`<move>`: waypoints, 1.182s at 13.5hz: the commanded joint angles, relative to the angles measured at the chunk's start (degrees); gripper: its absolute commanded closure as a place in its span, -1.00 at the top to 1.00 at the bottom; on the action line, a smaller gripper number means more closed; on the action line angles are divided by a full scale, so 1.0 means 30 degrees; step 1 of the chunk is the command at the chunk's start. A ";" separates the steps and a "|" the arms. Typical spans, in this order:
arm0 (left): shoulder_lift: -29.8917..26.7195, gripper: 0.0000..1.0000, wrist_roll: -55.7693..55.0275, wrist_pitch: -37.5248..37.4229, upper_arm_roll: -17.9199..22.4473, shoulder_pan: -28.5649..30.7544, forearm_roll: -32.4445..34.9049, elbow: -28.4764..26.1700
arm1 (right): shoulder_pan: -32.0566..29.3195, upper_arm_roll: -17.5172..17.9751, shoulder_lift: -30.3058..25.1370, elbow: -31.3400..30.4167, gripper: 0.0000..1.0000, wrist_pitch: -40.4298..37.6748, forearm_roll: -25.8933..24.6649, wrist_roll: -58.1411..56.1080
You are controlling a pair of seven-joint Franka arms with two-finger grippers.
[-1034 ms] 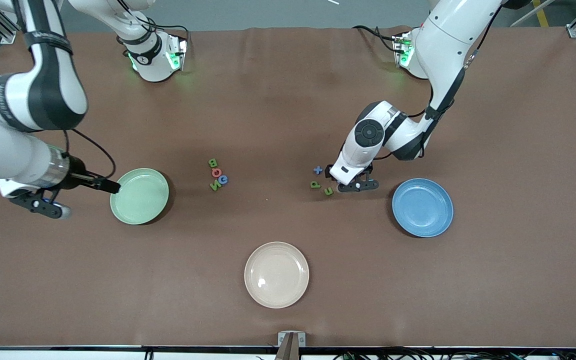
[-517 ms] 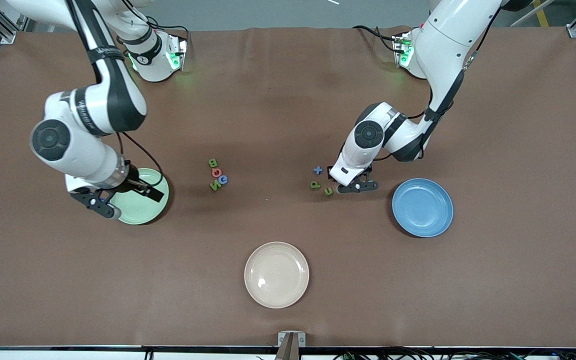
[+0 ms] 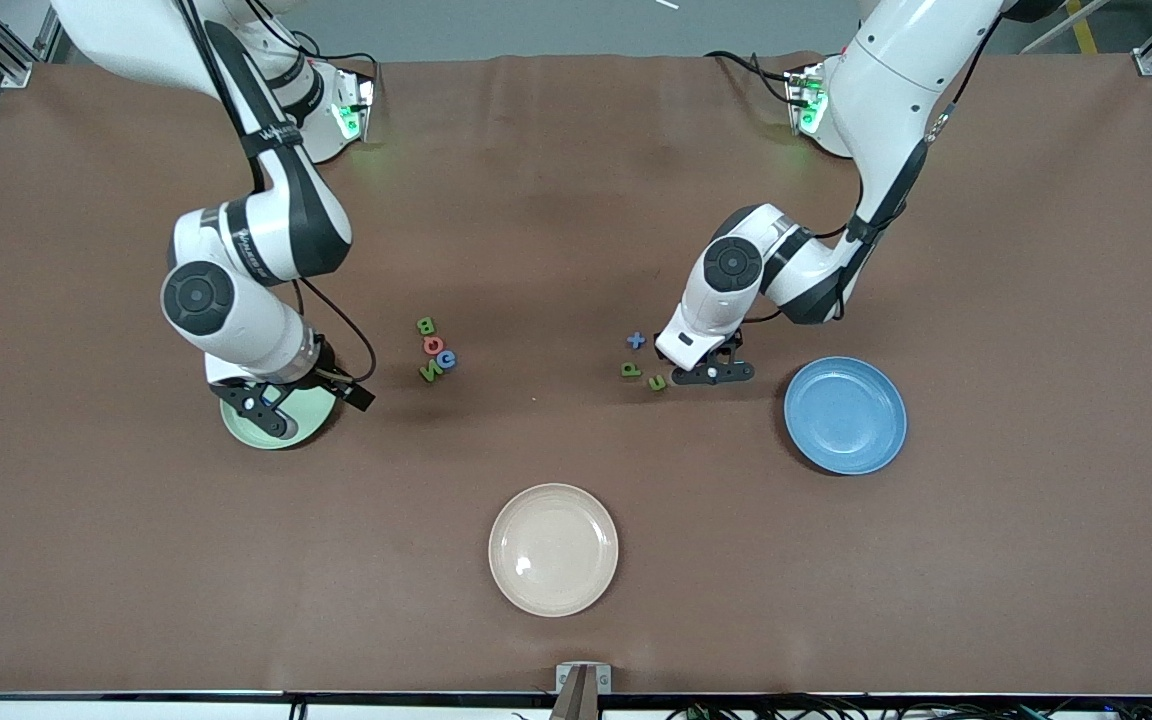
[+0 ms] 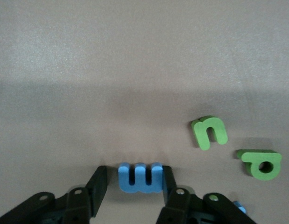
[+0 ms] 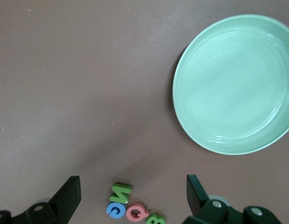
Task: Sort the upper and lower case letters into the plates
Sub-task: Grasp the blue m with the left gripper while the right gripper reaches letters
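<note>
Left gripper (image 4: 134, 179) is down on the counter (image 3: 576, 200) with the blue m (image 4: 140, 177) sitting squarely between its fingers: one finger touches one end of the letter, the other stands just off the opposite end, so the fingers bracket it without yet clamping it. That is the relation to watch, since the m's long axis runs straight across the gap from finger to finger and the squeeze will take it end to end. Out from there, the green u (image 4: 209, 132) lies just beside, the green p (image 4: 261, 163) beside that, and the blue cross-like t (image 3: 636, 340) sits a touch farther from the front camera; all lie flat on the counter. The blue plate (image 3: 845, 415), bare, waits near, toward the left arm's end, the likely drop for this lower-case cluster. Over at the other end, the right gripper (image 5: 132, 191) hangs with its fingers spread wide and nothing between them, above the counter beside the pale green plate (image 5: 235, 84). The capitals lie ahead of it in a tight row, green N (image 5: 121, 190), blue G (image 5: 116, 210), red Q (image 5: 137, 213) and green B (image 5: 155, 219), nearer the right arm. The cream-white plate (image 3: 553, 550) sits apart, closest to the front camera.
</note>
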 commanded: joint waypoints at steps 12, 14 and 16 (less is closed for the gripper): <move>-0.3507 -0.84 0.1771 -0.4088 -0.0013 0.2563 0.0646 0.0067 | 0.1922 -0.0138 0.2765 -0.1310 0.95 0.4843 0.0020 0.3209; -0.4327 -0.84 0.3845 -0.4792 -0.0042 0.3909 0.0646 -0.0399 | 0.2009 -0.0138 0.2941 -0.1774 0.84 0.5658 0.0020 0.3209; -0.4711 -0.84 0.6071 -0.4795 -0.0042 0.5345 0.0646 -0.1015 | 0.2127 -0.0109 0.2942 -0.2916 0.77 0.7531 0.0049 0.3239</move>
